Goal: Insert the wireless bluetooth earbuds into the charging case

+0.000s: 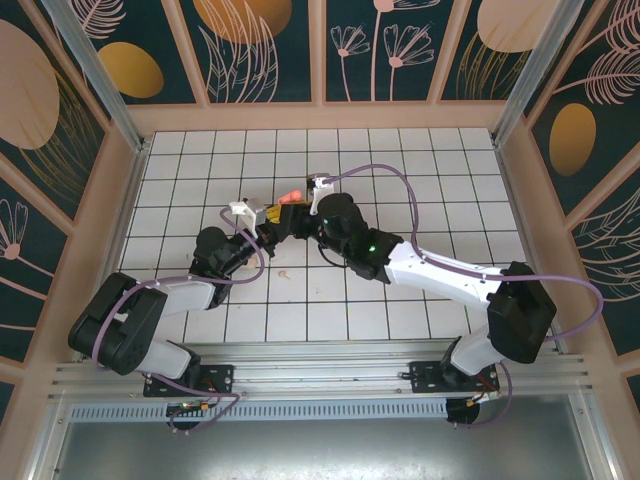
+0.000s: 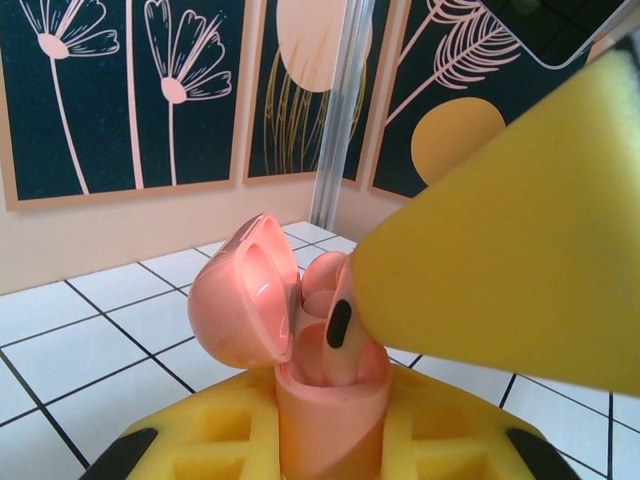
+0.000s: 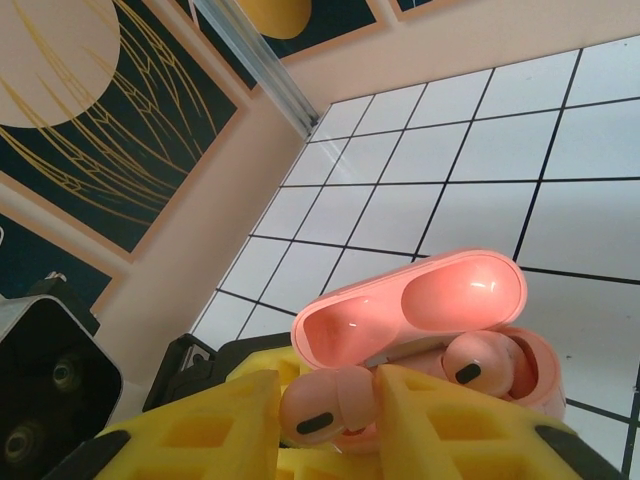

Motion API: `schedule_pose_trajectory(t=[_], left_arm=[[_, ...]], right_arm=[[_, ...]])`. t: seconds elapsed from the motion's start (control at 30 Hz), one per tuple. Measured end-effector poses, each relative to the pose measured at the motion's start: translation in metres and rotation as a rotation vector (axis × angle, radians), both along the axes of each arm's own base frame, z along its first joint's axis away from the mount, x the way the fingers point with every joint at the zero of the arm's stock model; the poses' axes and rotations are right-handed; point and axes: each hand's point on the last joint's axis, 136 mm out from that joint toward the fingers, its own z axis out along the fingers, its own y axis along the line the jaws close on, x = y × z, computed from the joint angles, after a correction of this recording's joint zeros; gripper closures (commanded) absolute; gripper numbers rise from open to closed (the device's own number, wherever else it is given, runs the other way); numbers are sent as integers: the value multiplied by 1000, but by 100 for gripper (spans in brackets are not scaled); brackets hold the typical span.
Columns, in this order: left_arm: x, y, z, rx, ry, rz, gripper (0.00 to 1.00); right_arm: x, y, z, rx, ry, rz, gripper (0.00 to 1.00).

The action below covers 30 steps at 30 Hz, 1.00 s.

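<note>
The salmon-pink charging case stands upright with its lid swung open, and my left gripper is shut on its body between yellow foam fingers. One pale-pink earbud sits in the case's far socket. A second earbud is between the yellow fingers of my right gripper, which is opening. Its stem reaches down into the case's near socket. In the top view both grippers meet mid-table at the case.
White tiled floor spreads around both arms, ringed by peach walls with dark floral panels. A small pale speck lies on a tile just in front of the grippers. A metal corner post stands behind the case.
</note>
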Motion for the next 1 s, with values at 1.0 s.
schedule_pose_trajectory(t=[1.0], left_arm=[[1,-2,5,6,-13,-7,99]], right_arm=[[3,-8,9,-55,-20,-28,47]])
